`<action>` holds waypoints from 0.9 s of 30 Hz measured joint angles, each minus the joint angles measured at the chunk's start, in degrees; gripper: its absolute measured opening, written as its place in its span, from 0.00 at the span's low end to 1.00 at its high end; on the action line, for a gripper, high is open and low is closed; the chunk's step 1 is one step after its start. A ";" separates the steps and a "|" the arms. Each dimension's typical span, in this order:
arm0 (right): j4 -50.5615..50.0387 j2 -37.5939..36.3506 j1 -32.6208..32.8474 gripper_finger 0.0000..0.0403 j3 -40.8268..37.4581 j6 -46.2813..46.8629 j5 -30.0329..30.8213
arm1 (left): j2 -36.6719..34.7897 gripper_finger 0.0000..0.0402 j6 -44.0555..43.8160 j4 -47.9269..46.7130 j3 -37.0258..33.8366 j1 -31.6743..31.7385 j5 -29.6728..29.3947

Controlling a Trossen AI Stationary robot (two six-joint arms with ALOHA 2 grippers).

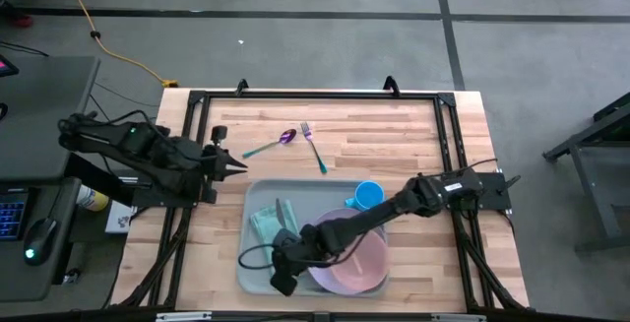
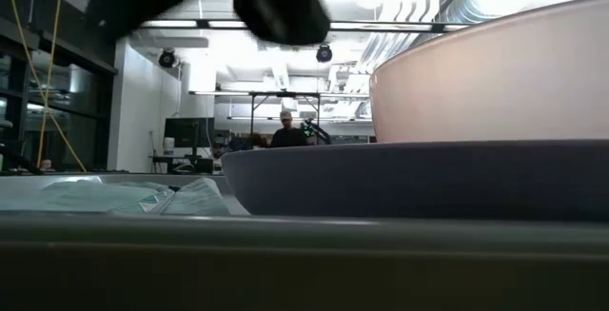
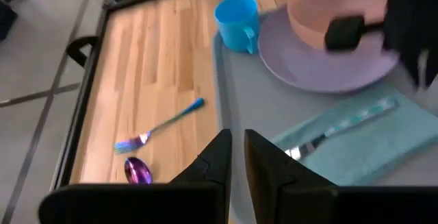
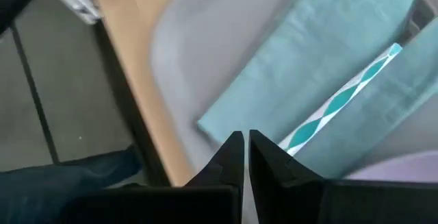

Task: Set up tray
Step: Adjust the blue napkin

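Lying on the near half of the wooden table (image 1: 394,140), toward the front edge: the tray (image 1: 258,265), long side running across, rim unobstructed on its left.

Sitting inside the tray, on its right part: a round lavender plate (image 1: 369,273) carrying a pink bowl (image 1: 362,253); seen up close in the low view as a dark plate rim (image 2: 419,178) under the pale bowl wall (image 2: 495,83).

Resting on the tray's left part: a folded teal napkin (image 1: 266,219), with a piece of cutlery with a teal-and-white patterned handle (image 4: 339,104) lying along it; probably a knife, though the working end is poorly shown.

Standing at the tray's far right corner, just beside the plate: a blue cup (image 1: 368,195); hard to tell whether inside the rim or on it.

Lying on bare wood beyond the tray, near each other: an iridescent spoon (image 1: 274,143) and a fork (image 1: 313,146) with a blue handle.

Reaching diagonally across the tray from the right: the right gripper (image 1: 281,281), hovering low over the tray's front left area beside the napkin, fingers (image 4: 267,159) pressed together, holding nothing.

Waiting at the table's left side, above bare wood and apart from the tray: the left gripper (image 1: 239,167), pointing toward the tray, fingers (image 3: 219,159) standing slightly apart with a narrow gap, nothing between them.
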 joint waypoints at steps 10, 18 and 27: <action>1.38 4.87 -1.30 0.00 0.04 3.92 -2.80 | -0.92 0.18 1.53 0.44 0.03 0.01 0.28; 2.96 5.08 -0.75 0.00 0.04 1.83 -1.44 | 0.15 0.18 3.98 0.74 0.03 0.01 0.28; 9.07 5.88 0.62 0.00 0.04 -7.78 -0.67 | 0.18 0.18 5.79 0.71 0.03 0.03 0.27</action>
